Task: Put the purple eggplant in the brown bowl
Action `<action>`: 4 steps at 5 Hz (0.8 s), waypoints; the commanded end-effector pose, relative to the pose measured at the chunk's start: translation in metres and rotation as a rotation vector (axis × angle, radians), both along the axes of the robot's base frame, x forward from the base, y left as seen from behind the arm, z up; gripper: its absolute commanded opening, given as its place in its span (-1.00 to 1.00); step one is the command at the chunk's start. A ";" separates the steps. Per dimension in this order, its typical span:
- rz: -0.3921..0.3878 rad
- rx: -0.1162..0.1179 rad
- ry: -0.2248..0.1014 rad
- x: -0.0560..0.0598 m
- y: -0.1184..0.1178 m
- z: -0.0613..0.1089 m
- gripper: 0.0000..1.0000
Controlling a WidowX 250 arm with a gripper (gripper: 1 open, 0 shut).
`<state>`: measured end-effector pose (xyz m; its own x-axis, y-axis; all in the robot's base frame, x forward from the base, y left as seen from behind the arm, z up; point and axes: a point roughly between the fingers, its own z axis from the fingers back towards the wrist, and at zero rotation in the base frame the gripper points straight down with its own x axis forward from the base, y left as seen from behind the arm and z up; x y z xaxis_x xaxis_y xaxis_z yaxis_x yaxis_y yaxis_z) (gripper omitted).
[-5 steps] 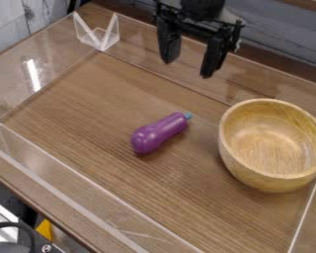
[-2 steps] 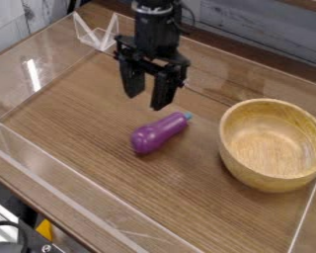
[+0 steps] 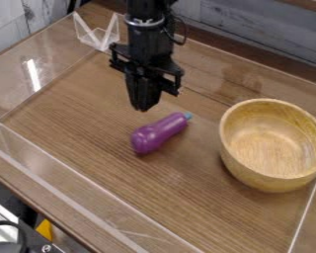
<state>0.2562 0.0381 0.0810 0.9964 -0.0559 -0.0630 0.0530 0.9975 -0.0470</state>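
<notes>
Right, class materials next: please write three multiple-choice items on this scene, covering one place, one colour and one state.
1. Where is the eggplant?
A) inside the bowl
B) on the table, beside the bowl
C) under the bowl

2. What colour is the bowl?
A) light brown
B) blue
C) white

3. How does the bowl stand?
A) upside down
B) on its side
C) upright, opening up

Key:
1 B: bare tabletop shows between eggplant and bowl.
2 A: its rim and inside are light brown.
3 C: we look down into its hollow.

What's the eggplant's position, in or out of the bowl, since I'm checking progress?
Out: the purple eggplant lies on the table, left of the bowl.
</notes>
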 end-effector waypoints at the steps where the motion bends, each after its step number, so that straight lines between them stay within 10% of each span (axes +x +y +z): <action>1: 0.038 0.000 -0.032 0.000 -0.001 0.001 1.00; 4: 0.019 0.009 -0.080 0.002 -0.012 -0.010 1.00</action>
<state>0.2545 0.0268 0.0622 0.9994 -0.0288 -0.0186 0.0279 0.9986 -0.0449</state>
